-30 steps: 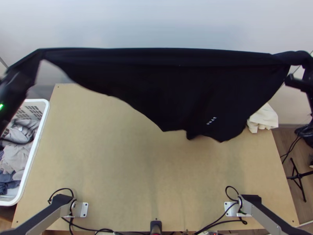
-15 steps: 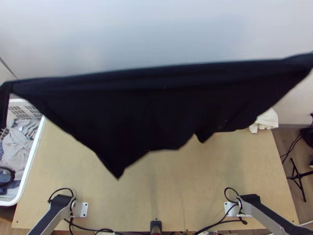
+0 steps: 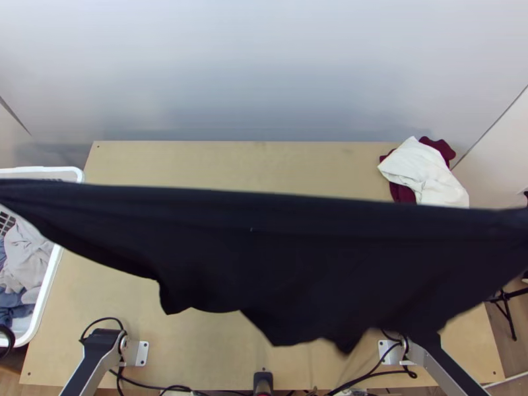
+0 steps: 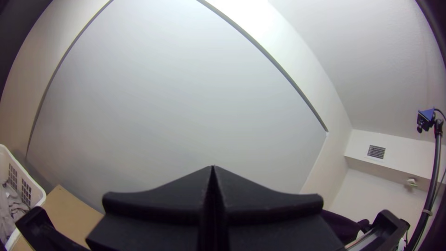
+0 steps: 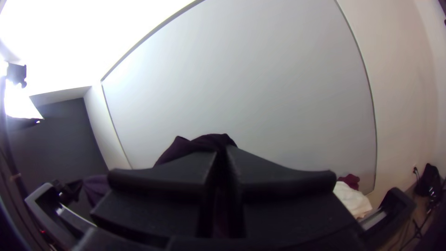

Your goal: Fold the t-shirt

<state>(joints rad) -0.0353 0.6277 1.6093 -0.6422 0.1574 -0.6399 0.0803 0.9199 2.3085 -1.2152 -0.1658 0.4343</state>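
Note:
The black t-shirt (image 3: 264,257) hangs stretched across the whole width of the top view, its upper edge taut and its ragged lower edge drooping over the table's near half. In the left wrist view my left gripper (image 4: 213,173) has its fingers pressed together, with dark cloth (image 4: 341,225) beside them. The right wrist view has my right gripper (image 5: 223,153) closed on a bunched part of the shirt (image 5: 200,143), which rises beyond the fingertips. How much cloth each gripper holds is hidden.
A white basket (image 3: 51,280) of grey and blue clothes stands along the table's left side. White cloth (image 3: 422,171) and dark red cloth (image 3: 437,148) lie at the back right corner. The bare wooden tabletop (image 3: 231,165) shows behind the shirt.
The shirt has swung from the back of the table toward its near edge, still stretched wide. Its lower edge has changed shape, and more of the white cloth shows and the dark red cloth has come into sight.

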